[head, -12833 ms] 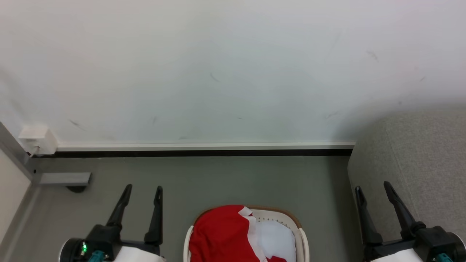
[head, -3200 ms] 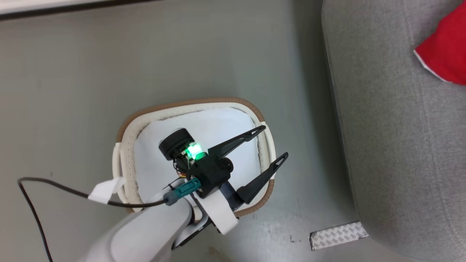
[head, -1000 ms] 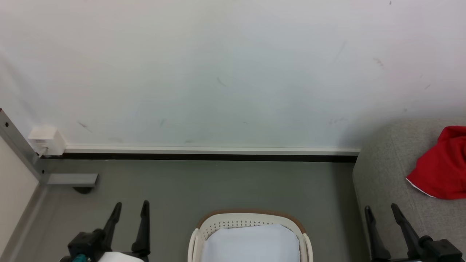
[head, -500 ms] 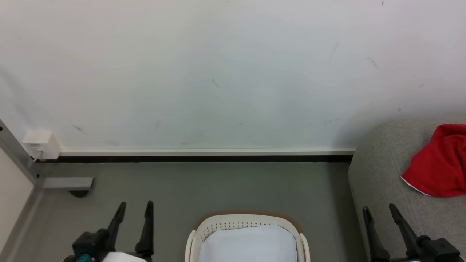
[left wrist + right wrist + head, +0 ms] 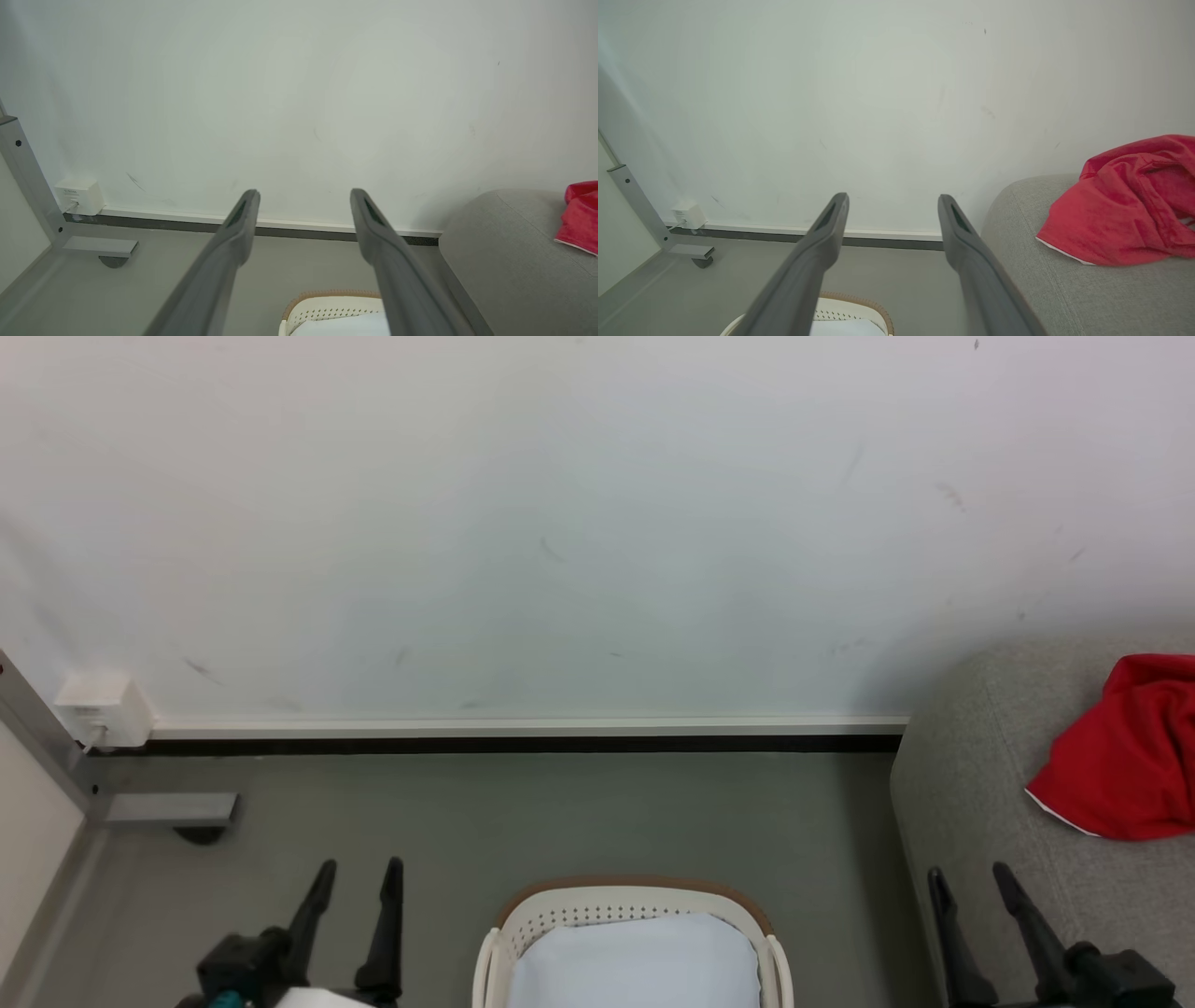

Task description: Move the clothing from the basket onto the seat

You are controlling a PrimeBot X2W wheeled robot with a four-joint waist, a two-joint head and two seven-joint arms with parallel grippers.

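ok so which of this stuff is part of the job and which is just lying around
Job: red clothing, on the grey seat; white basket.
Lying about: pale cloth in the basket; white wall box; metal frame foot.

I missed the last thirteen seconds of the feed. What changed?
The bright red fabric garment went from the white perforated plastic basket onto the light grey upholstered sofa and lies there released. Unchanged: the pale white-blue cloth in the basket, and the left gripper and right gripper open and empty.
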